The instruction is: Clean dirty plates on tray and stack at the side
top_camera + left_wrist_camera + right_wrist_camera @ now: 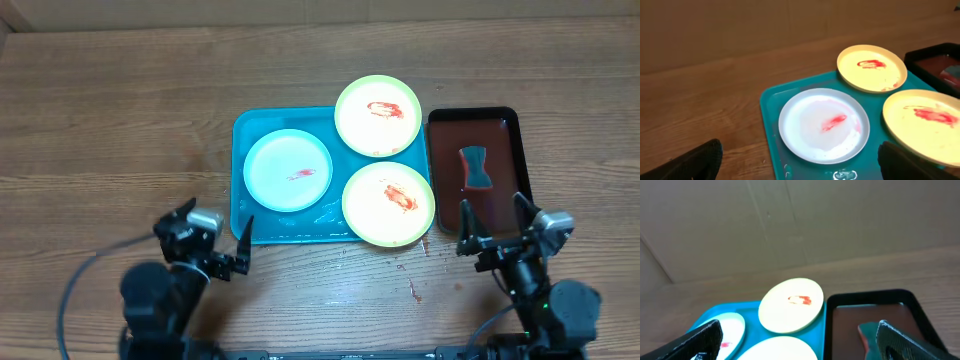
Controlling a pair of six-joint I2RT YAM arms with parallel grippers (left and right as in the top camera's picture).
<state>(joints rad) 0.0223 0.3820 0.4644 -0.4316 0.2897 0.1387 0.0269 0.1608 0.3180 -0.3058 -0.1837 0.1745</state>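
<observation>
The turquoise tray point(245, 135) holds three plates. A pale blue-white plate point(288, 171) with a small red smear lies on its left. Two yellow-green plates with red sauce lie on its right, one at the back point(378, 116) and one at the front point(388, 204), both overhanging the tray's rim. My left gripper point(217, 228) hovers open near the tray's front left corner. The left wrist view shows the white plate point(824, 125) just ahead of the open left gripper point(800, 167). My right gripper point(491, 215) stands open and empty over the front of the dark tray.
A dark brown-red tray point(505, 125) stands right of the turquoise one, with a blue and red sponge point(476, 167) in it. Red sauce drips point(413, 290) mark the table in front of the trays. A brown wall rises behind the table point(790, 225).
</observation>
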